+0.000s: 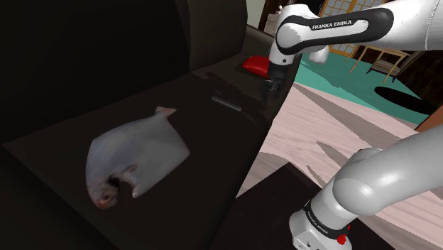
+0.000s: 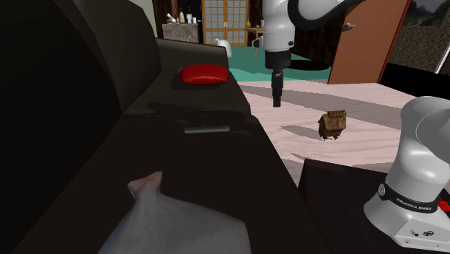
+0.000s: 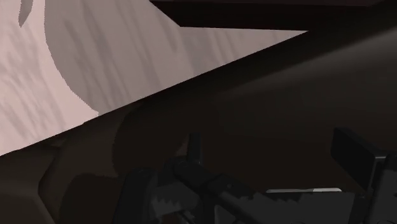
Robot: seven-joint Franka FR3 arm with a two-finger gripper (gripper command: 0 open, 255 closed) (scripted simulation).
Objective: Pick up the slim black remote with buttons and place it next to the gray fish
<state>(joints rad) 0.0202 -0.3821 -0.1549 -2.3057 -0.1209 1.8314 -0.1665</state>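
Observation:
The slim dark remote [image 1: 227,104] [image 2: 207,130] lies flat on the dark surface, past the fish's tail. The gray fish [image 1: 135,160] [image 2: 173,224] lies flat nearer the camera in the shoulder view. My black gripper [image 1: 273,89] [image 2: 277,97] points down beside the surface's edge, to the right of the remote in both exterior views and well apart from it. In the wrist view the gripper [image 3: 273,156] is open: its fingers [image 3: 194,149] stand apart with nothing between them, above the dark surface.
A red cushion-like thing [image 1: 255,65] [image 2: 204,73] rests at the far end of the dark surface [image 1: 85,128]. A small brown object [image 2: 332,124] sits on the pale wood floor [image 2: 360,115]. A tall dark back rises along the surface's left side.

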